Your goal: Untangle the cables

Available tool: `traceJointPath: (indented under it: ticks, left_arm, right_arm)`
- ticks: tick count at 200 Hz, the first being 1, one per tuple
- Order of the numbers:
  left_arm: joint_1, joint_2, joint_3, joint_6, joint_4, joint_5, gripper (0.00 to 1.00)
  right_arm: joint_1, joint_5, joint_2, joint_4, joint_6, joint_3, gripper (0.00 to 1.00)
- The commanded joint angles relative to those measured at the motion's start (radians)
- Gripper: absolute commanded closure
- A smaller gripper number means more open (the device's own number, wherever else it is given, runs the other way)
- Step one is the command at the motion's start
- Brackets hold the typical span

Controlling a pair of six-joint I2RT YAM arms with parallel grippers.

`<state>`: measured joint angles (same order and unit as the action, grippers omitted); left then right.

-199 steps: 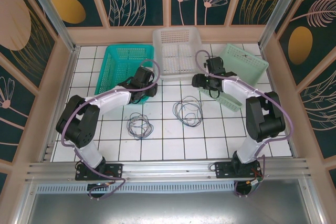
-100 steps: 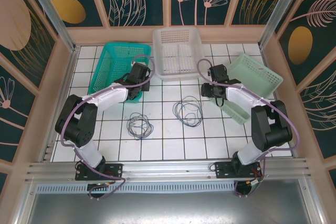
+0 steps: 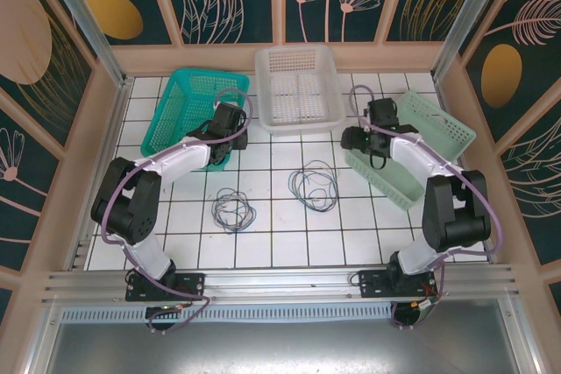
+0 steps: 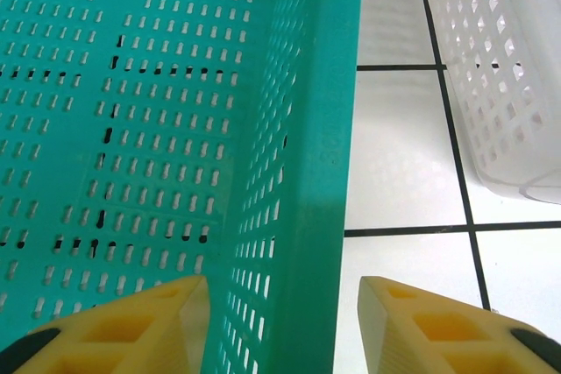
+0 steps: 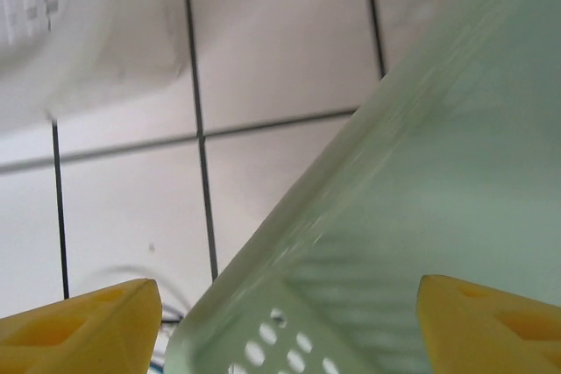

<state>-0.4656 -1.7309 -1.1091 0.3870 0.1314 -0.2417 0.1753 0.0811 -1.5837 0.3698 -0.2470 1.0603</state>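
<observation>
Since a second ago both side baskets have swung outward. The teal basket [image 3: 188, 98] has been dragged toward the left wall, and the pale green basket [image 3: 434, 129] has turned and slid toward the right one. The white basket [image 3: 296, 85] at the back has not moved. The left gripper [image 4: 282, 291] straddles the teal basket's wall, one finger inside and one outside; I cannot tell whether it pinches. The right gripper [image 5: 289, 291] stands released, fingers wide on either side of the pale green rim. The cables [image 3: 314, 187] lie as before in two loose bundles on the tiled table [image 3: 280, 234], outside every basket, between the arms.
</observation>
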Motion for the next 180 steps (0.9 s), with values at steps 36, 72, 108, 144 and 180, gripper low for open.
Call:
traceJointPath:
  ticks: [36, 72, 108, 144, 180]
  left_arm:
    - [-0.001, 0.033, 0.011, 0.004, -0.013, 0.002, 0.47]
    - [-0.001, 0.063, 0.023, -0.007, -0.014, -0.013, 0.46]
    - [-0.001, 0.071, 0.018, -0.017, -0.012, -0.016, 0.45]
    - [-0.001, 0.073, 0.024, -0.016, -0.019, -0.014, 0.45]
    - [-0.001, 0.055, 0.022, -0.008, -0.019, 0.007, 0.45]
  right_arm:
    - [-0.045, 0.017, -0.149, 0.027, -0.05, 0.146, 0.27]
    - [-0.069, 0.028, -0.202, 0.038, -0.041, 0.198, 0.33]
    - [-0.064, 0.031, -0.272, 0.087, 0.016, 0.239, 0.53]
    - [-0.023, -0.036, -0.259, 0.105, 0.09, 0.239, 0.73]
    - [0.001, -0.092, -0.23, 0.115, 0.168, 0.24, 0.89]
